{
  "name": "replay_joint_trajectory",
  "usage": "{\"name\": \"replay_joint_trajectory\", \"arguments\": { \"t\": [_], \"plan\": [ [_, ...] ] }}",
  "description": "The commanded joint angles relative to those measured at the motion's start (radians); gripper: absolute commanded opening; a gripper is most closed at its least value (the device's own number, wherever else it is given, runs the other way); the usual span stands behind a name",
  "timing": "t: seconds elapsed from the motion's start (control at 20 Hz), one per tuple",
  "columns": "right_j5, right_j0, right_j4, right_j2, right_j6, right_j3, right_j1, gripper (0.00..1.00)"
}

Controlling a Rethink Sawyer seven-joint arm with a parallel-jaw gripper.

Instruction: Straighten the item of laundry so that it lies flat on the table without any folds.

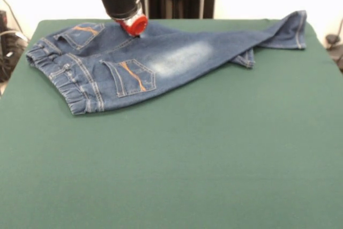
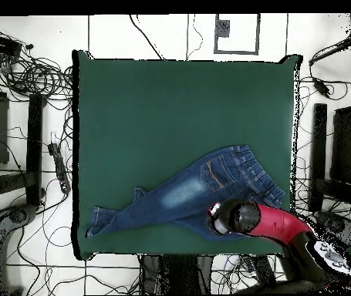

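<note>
- Denim, blue with faded patches: I see the jeans [image 1: 155, 60] lying at the worktop's [image 1: 177, 164] far side from the front camera, near the robot.
- Gathered waistband and orange-stitched pockets sit at picture left; the legs lie overlapped, tapering right to a turned-up hem.
- Red-tipped gripper [image 1: 135, 25] is down at the seat; fingers hidden, so I cannot tell their state.
- Green felt worktop; cables [image 2: 35, 77] tangle on the floor.

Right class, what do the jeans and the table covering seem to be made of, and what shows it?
Jeans: blue denim by the look, matte, with pale faded patches, orange pocket stitching and a gathered waistband that looks elastic.
Table: its top looks like dark green felt or similar cloth, dull and without shine; the exact fabric cannot be told.
</note>
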Motion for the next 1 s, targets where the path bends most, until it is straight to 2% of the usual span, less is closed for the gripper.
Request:
{"name": "replay_joint_trajectory", "arguments": {
  "t": [0.05, 0.7, 0.8, 1.0],
  "plan": [
    [0.049, -0.02, -0.065, 0.162, -0.229, -0.156, 0.024, 1.0],
    [0.192, -0.057, -0.013, 0.214, -0.186, -0.075, -0.054, 1.0],
    [0.154, -0.054, -0.037, 0.213, -0.18, -0.083, -0.046, 1.0],
    [0.014, -0.063, -0.141, 0.226, -0.215, -0.156, 0.018, 1.0]
  ]
}}
